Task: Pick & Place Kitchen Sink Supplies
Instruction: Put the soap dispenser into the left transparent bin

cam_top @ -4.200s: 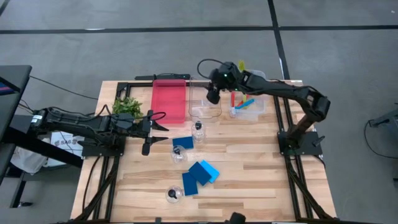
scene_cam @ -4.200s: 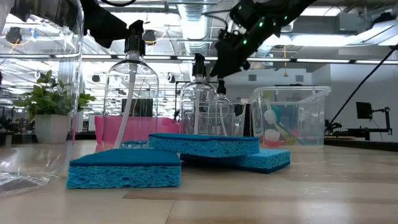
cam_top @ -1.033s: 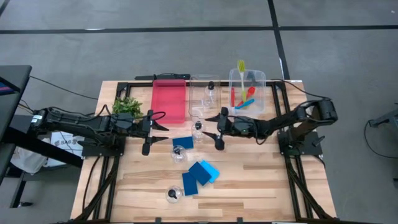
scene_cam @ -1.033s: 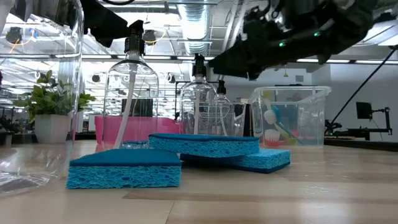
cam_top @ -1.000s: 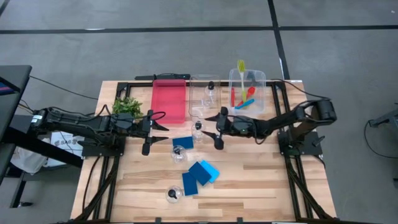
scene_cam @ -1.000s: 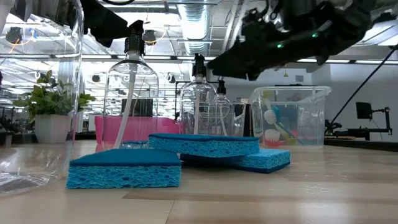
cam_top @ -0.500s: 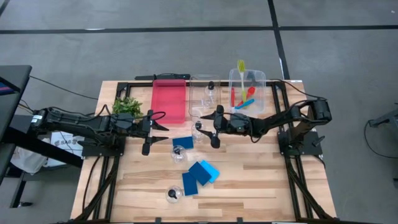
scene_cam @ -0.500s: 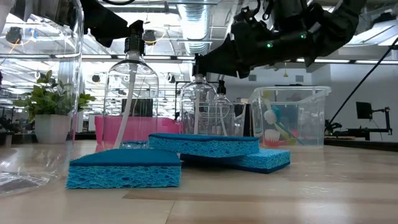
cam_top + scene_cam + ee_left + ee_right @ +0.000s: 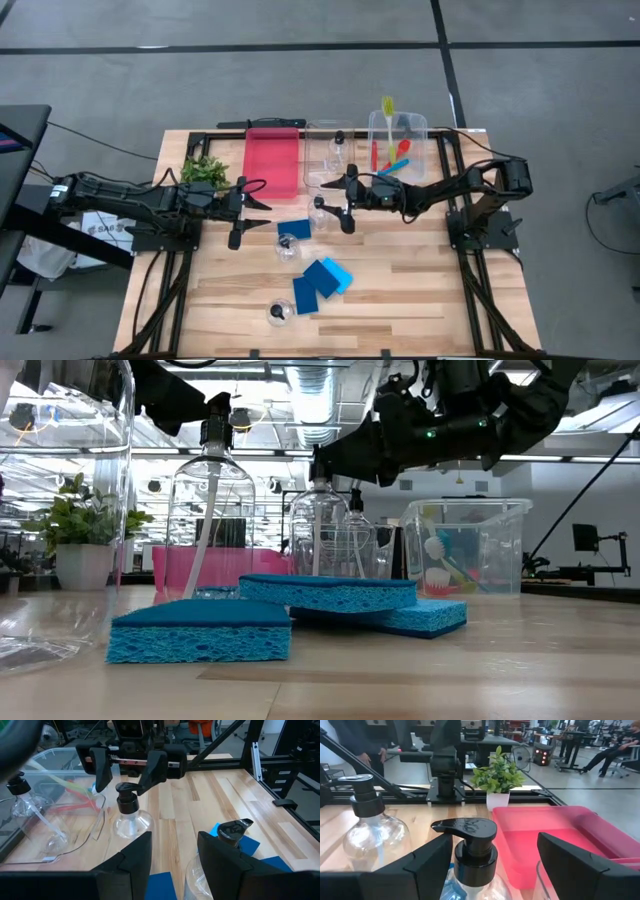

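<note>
At table centre, high view: right gripper (image 9: 338,202) spread, flanking bottle (image 9: 319,210); left gripper (image 9: 250,212) at 9 o'clock, parted, empty. Sponges (image 9: 321,281) at 6 o'clock. Right wrist view alone shows black pump cap (image 9: 468,845) between fingers (image 9: 427,865), untouched; plant (image 9: 497,774) beyond.

The table (image 9: 420,290) is made of light wood boards and sits on a black metal frame (image 9: 275,124). Around it the floor (image 9: 300,80) is gray, with dark lines (image 9: 200,47) crossing it at 12 o'clock. Past the table is a big open room. Long bright lights (image 9: 300,380) and silver pipes (image 9: 318,405) hang from the ceiling. A fan (image 9: 522,754) stands far back.
</note>
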You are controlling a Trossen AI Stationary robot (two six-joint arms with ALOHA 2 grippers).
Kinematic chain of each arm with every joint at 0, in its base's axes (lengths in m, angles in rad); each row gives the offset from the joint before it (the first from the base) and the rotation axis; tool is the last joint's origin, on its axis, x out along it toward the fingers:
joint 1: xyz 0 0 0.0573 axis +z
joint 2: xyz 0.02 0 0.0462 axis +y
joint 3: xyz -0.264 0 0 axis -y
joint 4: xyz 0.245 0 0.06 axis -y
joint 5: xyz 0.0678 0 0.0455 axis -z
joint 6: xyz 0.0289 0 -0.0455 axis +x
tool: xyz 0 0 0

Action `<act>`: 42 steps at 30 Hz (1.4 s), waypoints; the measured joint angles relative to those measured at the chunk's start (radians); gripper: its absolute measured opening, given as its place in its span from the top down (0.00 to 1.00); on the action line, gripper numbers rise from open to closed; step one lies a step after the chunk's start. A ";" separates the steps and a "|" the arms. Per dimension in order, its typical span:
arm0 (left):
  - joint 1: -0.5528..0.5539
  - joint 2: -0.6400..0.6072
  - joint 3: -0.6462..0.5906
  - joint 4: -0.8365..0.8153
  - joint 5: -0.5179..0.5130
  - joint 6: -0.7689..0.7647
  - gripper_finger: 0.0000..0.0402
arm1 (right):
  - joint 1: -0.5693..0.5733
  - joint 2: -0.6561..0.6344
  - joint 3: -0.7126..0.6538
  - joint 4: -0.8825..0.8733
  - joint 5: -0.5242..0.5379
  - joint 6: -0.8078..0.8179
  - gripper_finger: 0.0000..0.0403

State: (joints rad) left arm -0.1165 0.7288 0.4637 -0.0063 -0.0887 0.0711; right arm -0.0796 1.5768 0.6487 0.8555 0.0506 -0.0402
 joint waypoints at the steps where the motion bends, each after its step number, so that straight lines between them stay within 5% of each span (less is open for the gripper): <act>1: 0.000 0.000 0.000 0.000 0.000 0.000 0.60 | -0.003 0.000 0.000 0.000 -0.002 0.000 0.29; 25: 0.000 0.000 0.000 0.000 0.000 0.000 0.60 | -0.003 0.000 0.000 -0.014 -0.034 -0.022 0.29; 33: 0.000 0.000 0.000 0.000 0.000 0.000 0.60 | -0.024 -0.001 -0.001 -0.043 -0.162 -0.038 0.29; 42: 0.000 0.000 0.000 0.000 0.000 0.000 0.60 | -0.023 -0.001 0.003 -0.041 -0.182 -0.065 0.29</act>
State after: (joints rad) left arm -0.1162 0.7288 0.4637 -0.0063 -0.0887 0.0715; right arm -0.1024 1.5761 0.6517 0.8149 -0.1319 -0.1051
